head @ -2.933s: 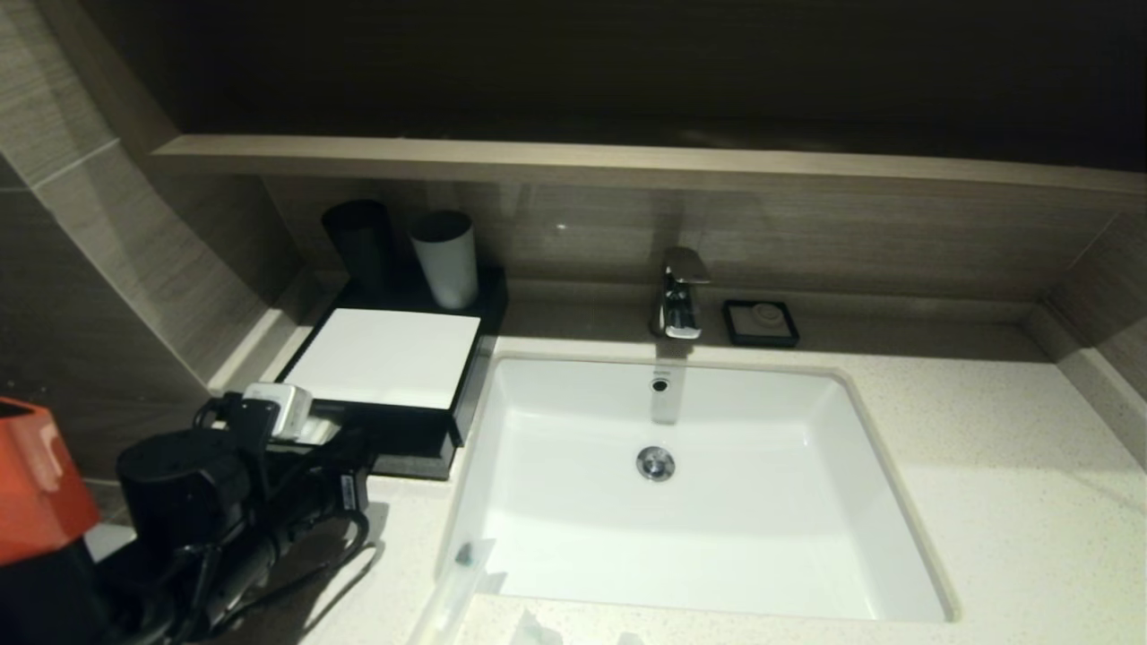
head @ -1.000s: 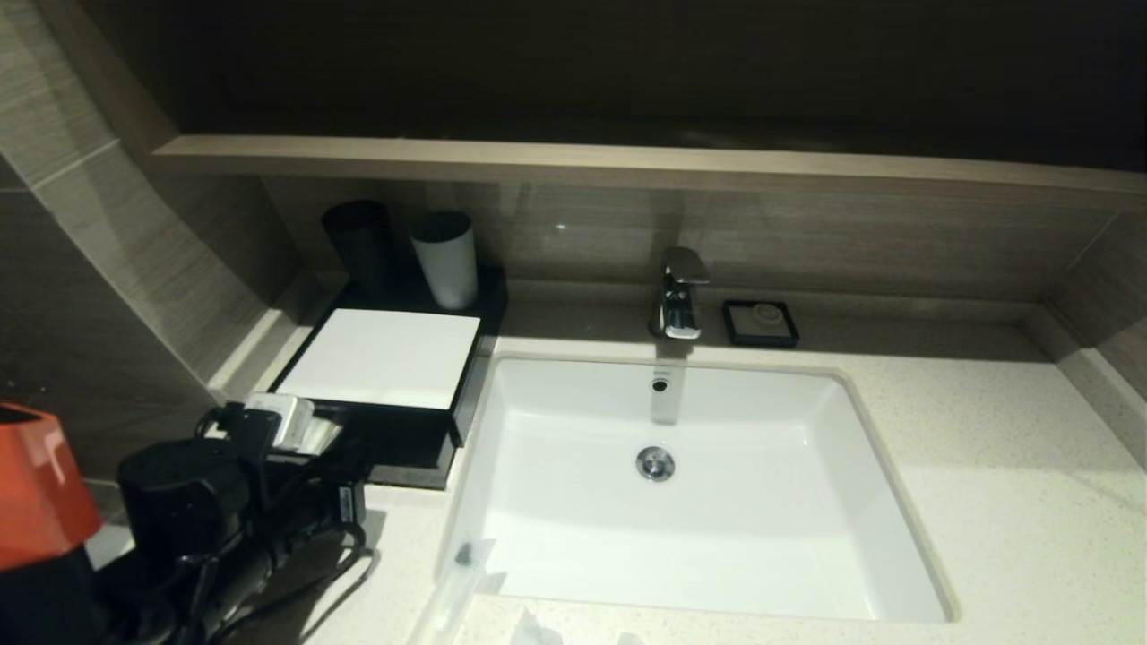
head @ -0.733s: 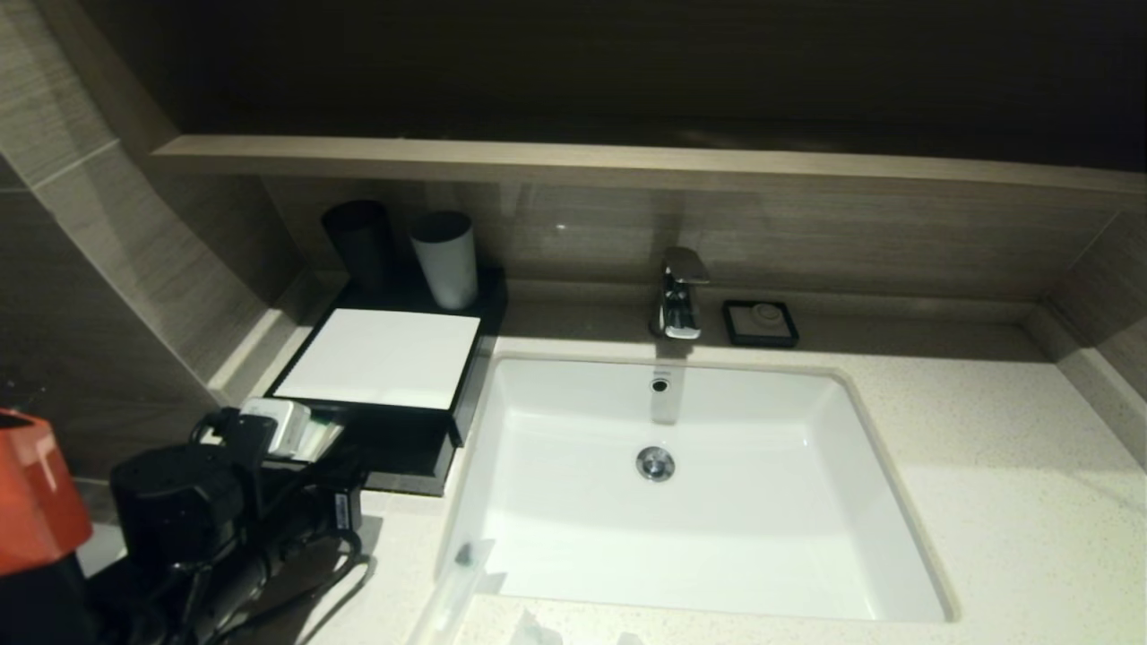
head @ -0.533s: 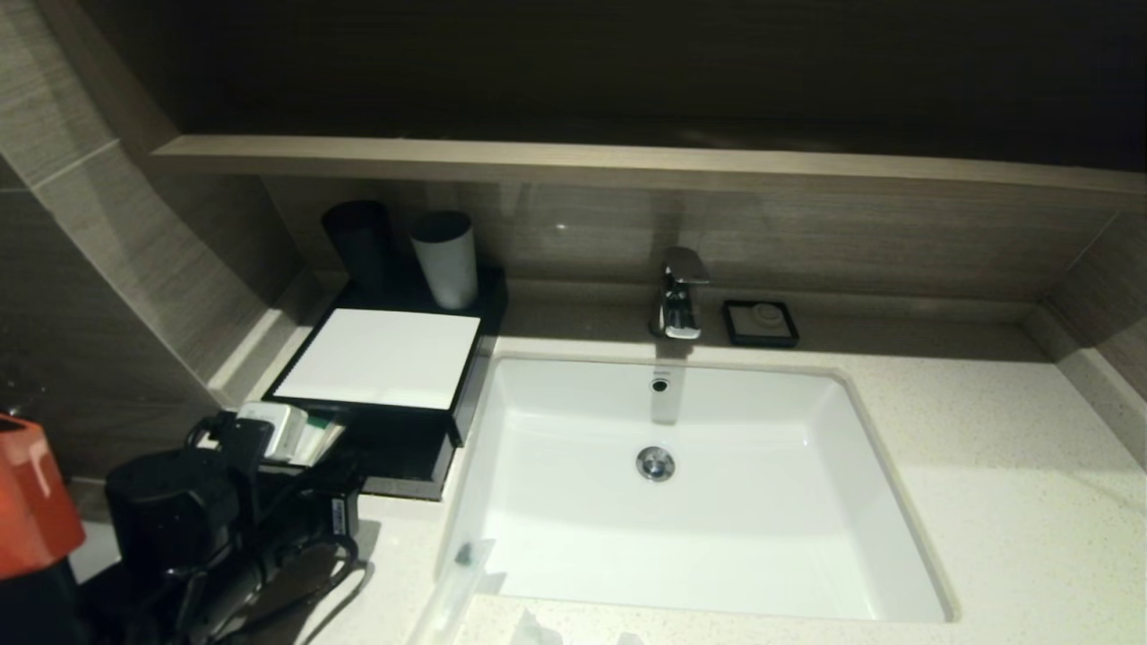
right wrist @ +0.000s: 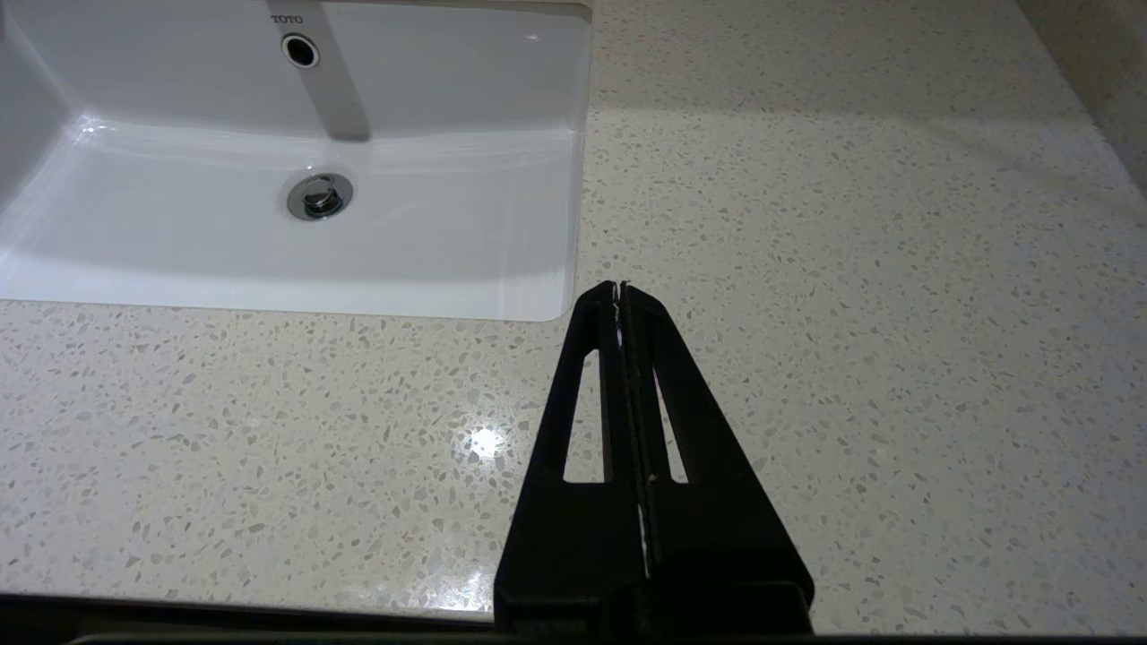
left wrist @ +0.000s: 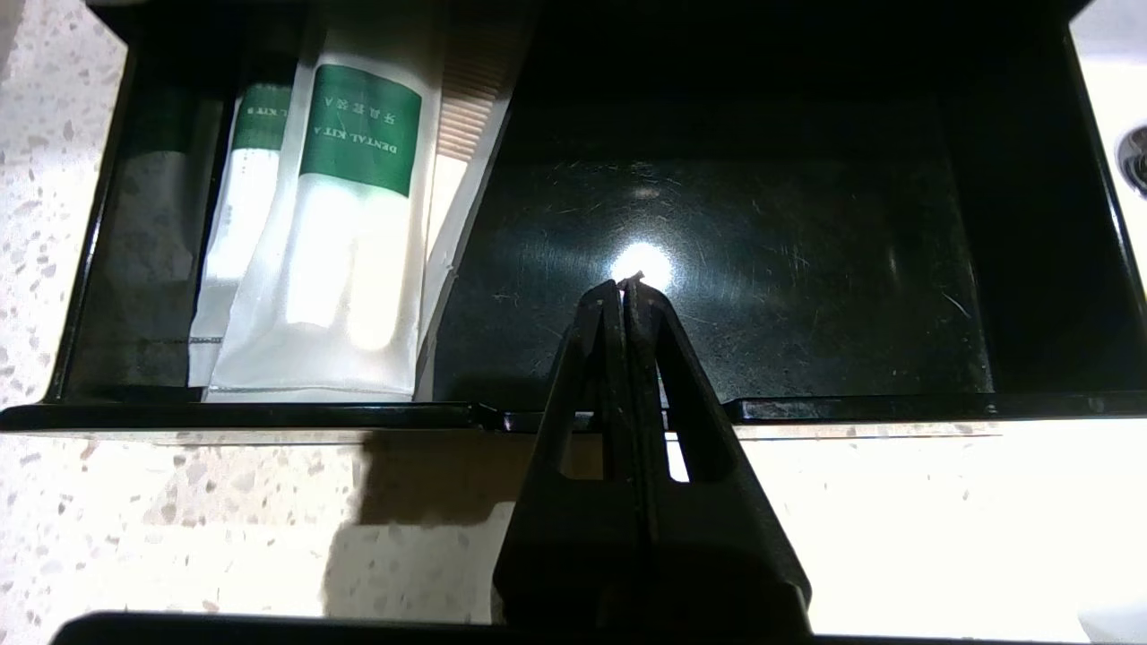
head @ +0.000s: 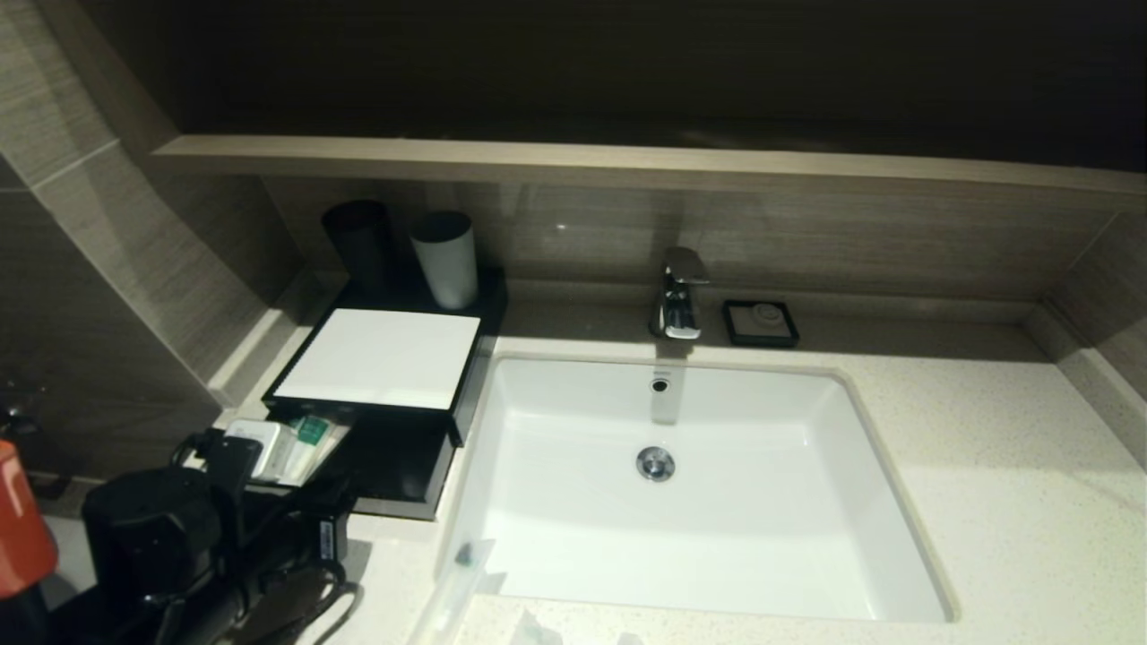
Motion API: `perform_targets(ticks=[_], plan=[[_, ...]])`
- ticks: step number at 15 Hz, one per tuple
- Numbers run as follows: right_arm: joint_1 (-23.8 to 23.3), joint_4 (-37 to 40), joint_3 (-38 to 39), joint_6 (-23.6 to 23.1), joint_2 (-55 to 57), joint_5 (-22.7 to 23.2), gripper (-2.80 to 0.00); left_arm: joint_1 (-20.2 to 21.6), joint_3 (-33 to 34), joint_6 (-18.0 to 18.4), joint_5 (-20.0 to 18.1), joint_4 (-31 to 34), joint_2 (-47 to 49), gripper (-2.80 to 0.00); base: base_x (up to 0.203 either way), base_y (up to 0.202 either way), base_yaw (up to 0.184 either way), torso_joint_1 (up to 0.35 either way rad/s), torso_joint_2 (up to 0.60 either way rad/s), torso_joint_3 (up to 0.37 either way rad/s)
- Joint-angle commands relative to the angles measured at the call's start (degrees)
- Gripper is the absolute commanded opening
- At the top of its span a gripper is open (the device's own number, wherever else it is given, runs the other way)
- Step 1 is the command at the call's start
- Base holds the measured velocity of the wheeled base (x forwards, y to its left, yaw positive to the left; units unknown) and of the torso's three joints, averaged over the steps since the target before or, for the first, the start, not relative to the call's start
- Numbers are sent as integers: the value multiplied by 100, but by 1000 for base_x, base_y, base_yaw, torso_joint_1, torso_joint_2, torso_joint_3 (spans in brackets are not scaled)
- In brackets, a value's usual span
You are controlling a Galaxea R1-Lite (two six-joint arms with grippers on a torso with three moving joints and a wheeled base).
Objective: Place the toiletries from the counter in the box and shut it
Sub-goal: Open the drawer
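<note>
The black box [head: 376, 358] with its white top panel stands left of the sink, its front drawer [head: 394, 461] pulled out. Several white toiletries with green print [left wrist: 349, 224] lie in the drawer's left part [head: 309, 439]; the rest of the drawer floor [left wrist: 717, 269] is bare. My left gripper [left wrist: 623, 285] is shut, its tips reaching over the drawer's front rim [left wrist: 860, 408], with nothing between them. More clear packets [head: 459, 573] lie on the counter [head: 986, 448] along the near sink edge. My right gripper [right wrist: 619, 287] hangs shut and empty above the counter [right wrist: 806, 269], right of the sink.
A white sink basin [head: 681, 502] with a chrome faucet [head: 679, 294] fills the middle. A black cup [head: 358, 242] and a grey cup [head: 445, 255] stand on the back part of the box. A small black soap dish [head: 761, 322] sits by the faucet. A wood ledge [head: 627, 166] runs along the back.
The drawer has slid out toward me along with my left gripper and arm. More of the green-printed packets inside now shows.
</note>
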Motion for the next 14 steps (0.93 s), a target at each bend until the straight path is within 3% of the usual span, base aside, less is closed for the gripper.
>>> perform_targets(ticks=[1,14], plan=[[-2,0,1,1,-4,0,-280,-4,104,1,5,-54,-112,-280,0,0,0,0,0,0],[-2,-5,1,1,-4,0,-280,5,170,-10,5,-54,-403,-280,0,0,0,0,0,0]])
